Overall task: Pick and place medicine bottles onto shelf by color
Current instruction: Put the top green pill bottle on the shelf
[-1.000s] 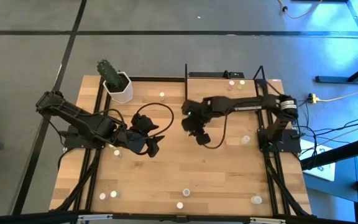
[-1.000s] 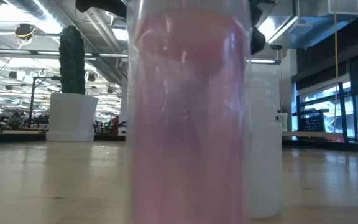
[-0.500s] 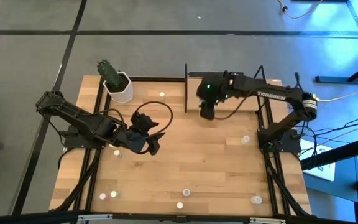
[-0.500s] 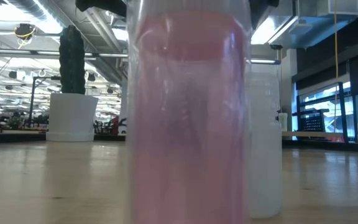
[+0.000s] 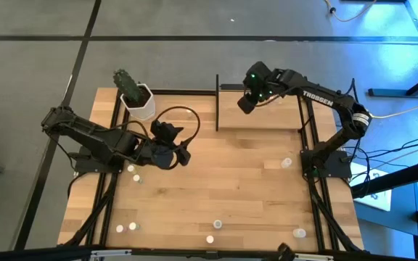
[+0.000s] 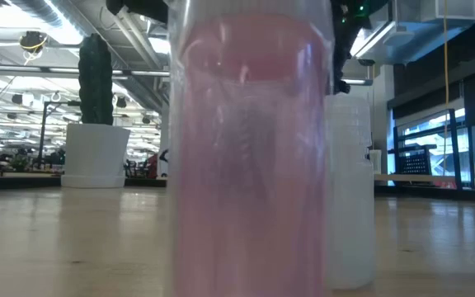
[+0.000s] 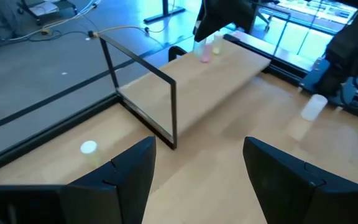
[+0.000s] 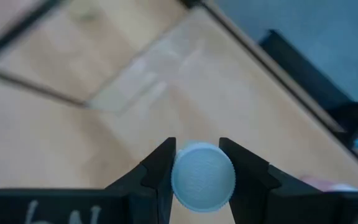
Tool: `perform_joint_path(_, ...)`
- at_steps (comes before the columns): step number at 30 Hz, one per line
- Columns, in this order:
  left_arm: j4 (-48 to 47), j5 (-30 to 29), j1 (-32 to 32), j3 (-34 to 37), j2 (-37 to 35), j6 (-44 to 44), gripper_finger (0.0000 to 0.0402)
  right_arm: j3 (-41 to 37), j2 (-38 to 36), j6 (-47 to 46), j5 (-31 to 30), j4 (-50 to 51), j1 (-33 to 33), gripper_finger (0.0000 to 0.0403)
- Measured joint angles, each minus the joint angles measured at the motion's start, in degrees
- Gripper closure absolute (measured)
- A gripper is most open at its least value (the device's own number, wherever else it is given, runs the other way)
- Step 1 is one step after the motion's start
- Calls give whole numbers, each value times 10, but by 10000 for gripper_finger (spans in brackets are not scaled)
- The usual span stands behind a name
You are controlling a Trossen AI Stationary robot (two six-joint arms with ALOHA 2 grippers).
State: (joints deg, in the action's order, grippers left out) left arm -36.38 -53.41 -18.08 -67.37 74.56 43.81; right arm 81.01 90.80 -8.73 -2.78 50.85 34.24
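Two claws are mine. My right claw is raised over the far end of the shelf, at the table's back edge, and its fingers are clamped on a white-capped bottle, one dark pad on each side of the cap. In the right wrist view the shelf's pale board and a thin black upright lie blurred beneath the cap.

My left claw hangs over the middle-left of the table, fingers spread apart with nothing between them. In the left wrist view it faces the shelf's black frame.

On the shelf's far side stand a few bottles, one with a pink cap and one yellowish. Other bottles are scattered on the table: two just beside my left arm, one near the plant pot, one by the right arm's base, and several along the near edge. The low view is nearly filled by a pink bottle standing right at the lens, with a whitish one just behind it.
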Motion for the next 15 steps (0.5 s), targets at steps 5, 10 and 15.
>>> perform_joint_path(5,0,4,10,0,0,-3,166,0,38,32,-39,-19,19,284)
perform_joint_path(10,0,5,10,0,0,-7,166,0,79,89,-16,-38,41,284)
perform_joint_path(15,0,5,9,0,0,-7,166,0,106,79,3,-43,73,284)
